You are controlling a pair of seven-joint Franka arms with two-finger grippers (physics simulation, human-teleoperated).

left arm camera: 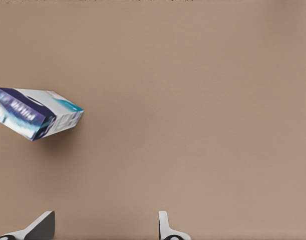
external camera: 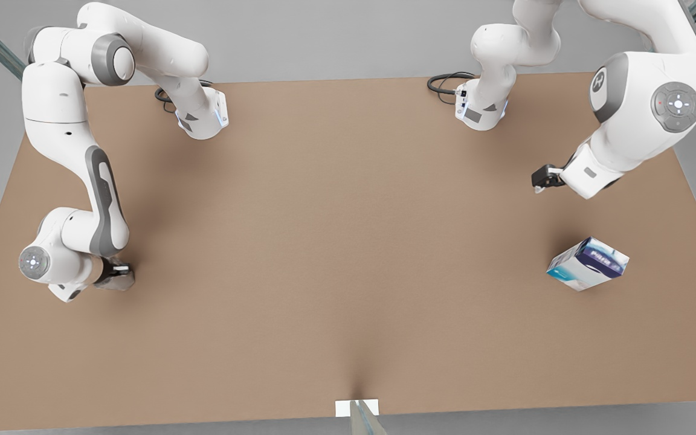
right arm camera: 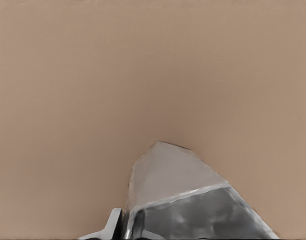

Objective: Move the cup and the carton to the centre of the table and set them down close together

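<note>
At the front view's left my right gripper (external camera: pixel 119 275) is sitting low on the table (external camera: pixel 336 241), pinching the cup (right arm camera: pixel 192 200); at the right my left gripper (external camera: pixel 542 179) is hanging spread wide, the carton (external camera: pixel 588 263) lying near it.

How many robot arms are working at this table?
2. The left arm stands at the front view's right, its hand open above the table near the carton. The right arm is at the front view's left, its hand around the cup.
</note>
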